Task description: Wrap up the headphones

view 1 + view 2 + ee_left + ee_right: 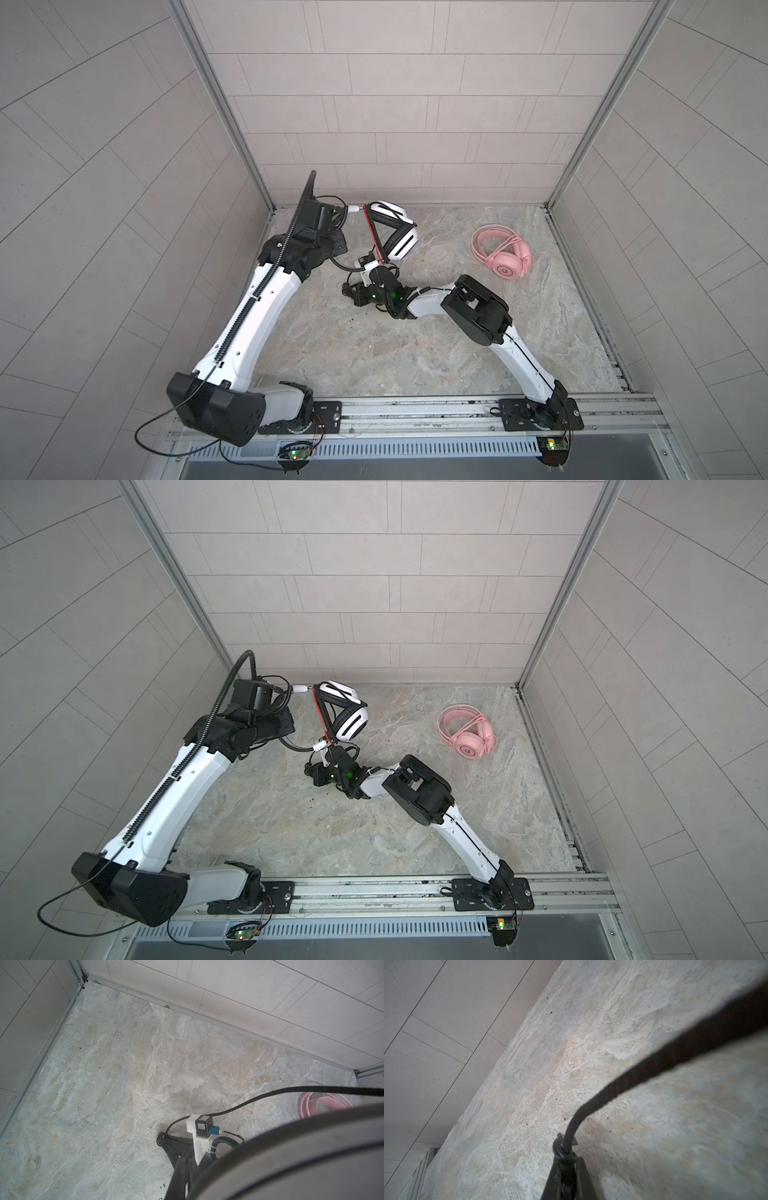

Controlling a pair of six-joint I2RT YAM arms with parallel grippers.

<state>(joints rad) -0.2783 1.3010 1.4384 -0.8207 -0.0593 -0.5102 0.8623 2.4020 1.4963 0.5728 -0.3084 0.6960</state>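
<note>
Top external views: pinches black cable (654, 1059) in closed right gripper (566, 1159), just near of white-and-black headphones (399, 243); grips their far end in closed left gripper (355, 209).

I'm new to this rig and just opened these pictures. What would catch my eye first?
The white-and-black headset is held above the marbled table at back left: the left end effector grips it and the right end effector is pinched shut on its black cable. The pink headset lies alone on the table at back right, its pink cable looped about it.
</note>
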